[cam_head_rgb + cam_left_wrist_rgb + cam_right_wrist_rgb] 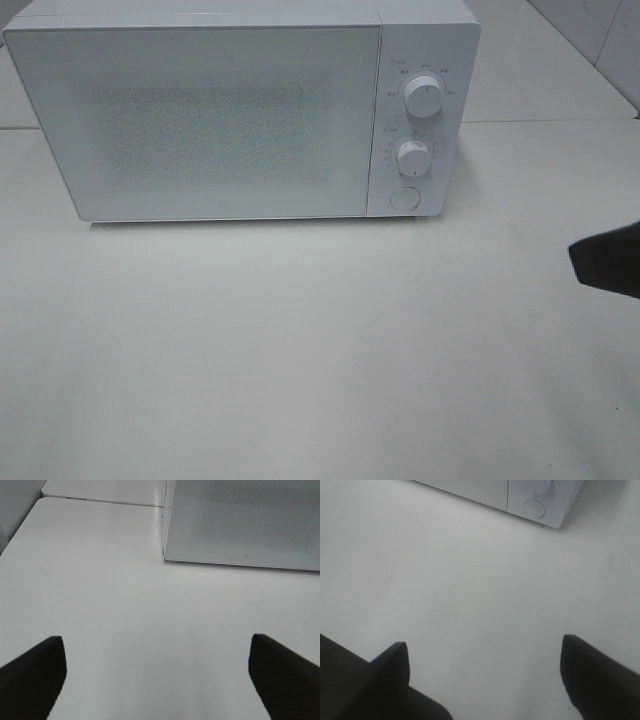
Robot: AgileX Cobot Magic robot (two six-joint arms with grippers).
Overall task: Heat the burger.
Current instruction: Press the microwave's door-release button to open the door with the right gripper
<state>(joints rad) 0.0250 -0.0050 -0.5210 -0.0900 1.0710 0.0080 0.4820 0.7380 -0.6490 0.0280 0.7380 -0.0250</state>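
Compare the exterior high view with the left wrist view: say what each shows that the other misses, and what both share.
Only the exterior high view: the microwave's control panel, with upper knob, lower knob and round button, plus a dark piece of an arm at the right edge. Only the left wrist view: the left gripper, open, nothing between its fingers. Both: the microwave's shut door and the white table. Neither shows the burger.

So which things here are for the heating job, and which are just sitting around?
For the job:
- the microwave, door shut
- its upper dial, lower dial and round button
- the left gripper and right gripper, both open
(The burger is not in view.)

Just there:
- the white table
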